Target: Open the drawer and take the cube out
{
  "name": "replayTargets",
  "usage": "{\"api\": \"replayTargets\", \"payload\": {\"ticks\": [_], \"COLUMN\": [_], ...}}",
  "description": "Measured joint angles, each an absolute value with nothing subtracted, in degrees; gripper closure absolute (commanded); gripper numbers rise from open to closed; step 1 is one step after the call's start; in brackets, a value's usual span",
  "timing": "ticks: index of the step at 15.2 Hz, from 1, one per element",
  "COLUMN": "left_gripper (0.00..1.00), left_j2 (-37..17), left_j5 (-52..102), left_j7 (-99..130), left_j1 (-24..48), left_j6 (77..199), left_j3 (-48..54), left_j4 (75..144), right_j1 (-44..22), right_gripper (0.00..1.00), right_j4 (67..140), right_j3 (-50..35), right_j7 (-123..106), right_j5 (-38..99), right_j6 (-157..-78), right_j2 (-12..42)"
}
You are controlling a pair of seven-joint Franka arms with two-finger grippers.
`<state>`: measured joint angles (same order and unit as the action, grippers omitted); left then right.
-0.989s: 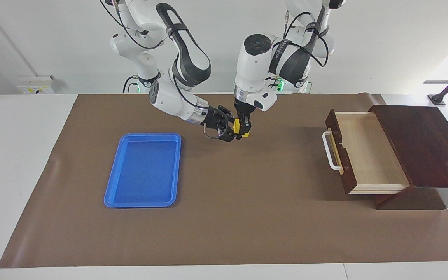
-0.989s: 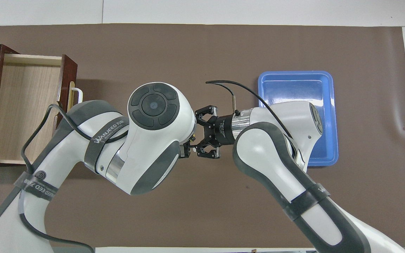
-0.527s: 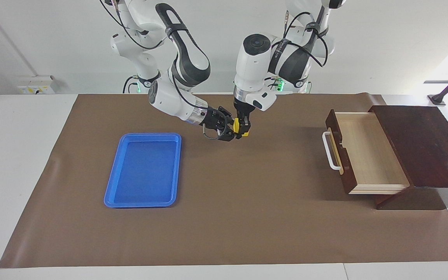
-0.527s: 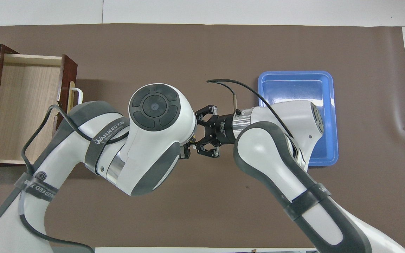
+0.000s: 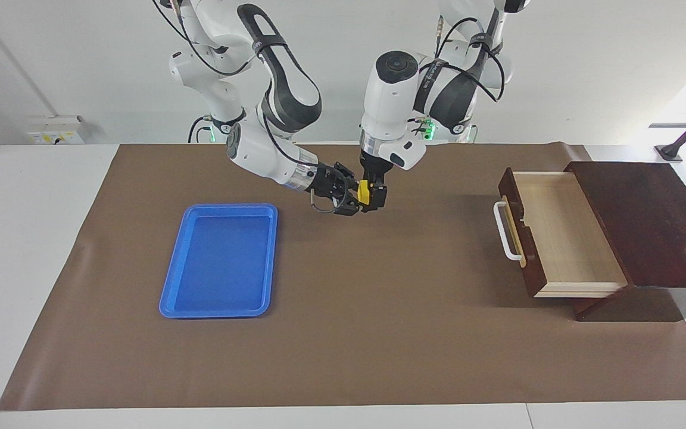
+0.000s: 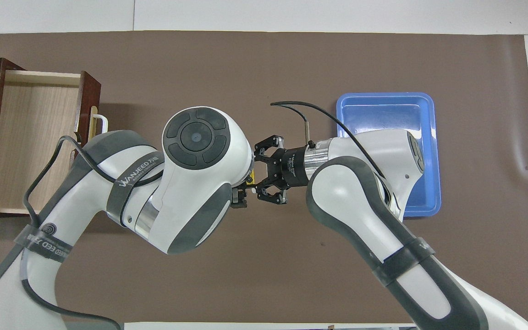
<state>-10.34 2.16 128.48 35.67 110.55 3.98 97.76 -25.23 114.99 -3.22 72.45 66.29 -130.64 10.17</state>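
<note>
Two grippers meet in the air over the brown mat (image 5: 343, 333), with one cube (image 5: 364, 192), one blue tray (image 5: 219, 260) and one drawer (image 5: 557, 238), pulled open. The right gripper (image 5: 359, 196) is clenched on the cube; the left gripper (image 5: 377, 195) stands released around it. From overhead the left arm hides most of the cube

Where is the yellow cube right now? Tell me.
In the facing view the cube is in the air over the brown mat, clamped in the right gripper, with the left gripper open around it, between blue tray and drawer.
</note>
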Motion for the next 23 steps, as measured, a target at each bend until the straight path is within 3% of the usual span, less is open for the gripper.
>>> {"api": "replayTargets", "payload": {"ticks": [3, 7, 11, 16, 23], "left_gripper": [0.00, 0.00, 0.00, 0.00, 0.00], "left_j2": [-10.27, -9.57, -9.31, -7.42, -6.40], "left_j5": [1.22, 0.69, 0.68, 0.68, -8.44], "left_j7": [127.34, 119.67, 107.69, 93.32, 91.37], "left_j1": [34.92, 25.83, 15.83, 6.06, 2.27], "left_j6": [109.45, 105.68, 106.82, 115.51, 116.26], "left_j3": [3.25, 2.57, 2.37, 2.25, 2.46], "left_j4": [97.26, 96.81, 99.52, 109.29, 109.50], "right_j1": [-24.97, -23.08, -17.41, -8.34, 3.56], "right_gripper": [1.00, 1.00, 1.00, 1.00, 1.00], "right_j4": [114.71, 114.29, 113.81, 113.91, 116.90], "right_j3": [-3.22, -3.22, -3.09, -2.89, -2.63], "right_j7": [72.45, 72.49, 72.18, 66.93, 53.05], "right_j5": [66.29, 66.29, 65.13, 58.19, 51.67], "right_j6": [-130.53, -128.92, -126.51, -120.82, -110.23], "right_j2": [10.17, 10.17, 10.17, 10.32, 11.25]}}
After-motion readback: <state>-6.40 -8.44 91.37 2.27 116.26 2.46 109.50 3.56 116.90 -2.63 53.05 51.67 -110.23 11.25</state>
